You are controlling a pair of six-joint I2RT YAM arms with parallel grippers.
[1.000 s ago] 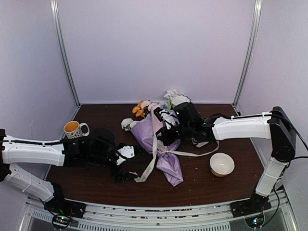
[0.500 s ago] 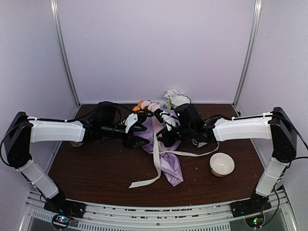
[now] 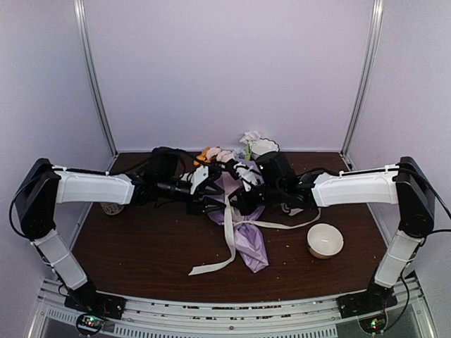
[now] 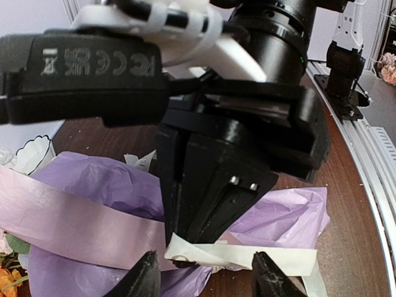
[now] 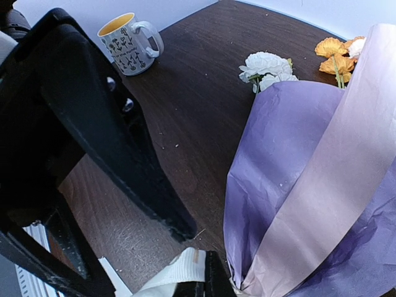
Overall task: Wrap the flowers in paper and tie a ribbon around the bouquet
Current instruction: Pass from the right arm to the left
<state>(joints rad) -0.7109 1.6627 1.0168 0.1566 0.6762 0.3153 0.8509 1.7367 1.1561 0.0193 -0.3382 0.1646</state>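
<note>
Top external: pale lilac walls (image 3: 225, 70) enclose a dark brown table (image 3: 141, 246), with the bouquet (image 3: 250, 243) lying at its centre. Left wrist: the left gripper (image 4: 207, 275), fingers apart, straddles the ribbon (image 4: 260, 258), which the right gripper (image 4: 180, 249) pinches tight. Right wrist: a mug (image 5: 128, 43) stands on the bare wood.

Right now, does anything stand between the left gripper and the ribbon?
Nothing visible does. The ribbon lies between the fingertips of the open left gripper, held up above the purple paper. The right gripper pinches the same strip just beyond, crowding the spot.
</note>
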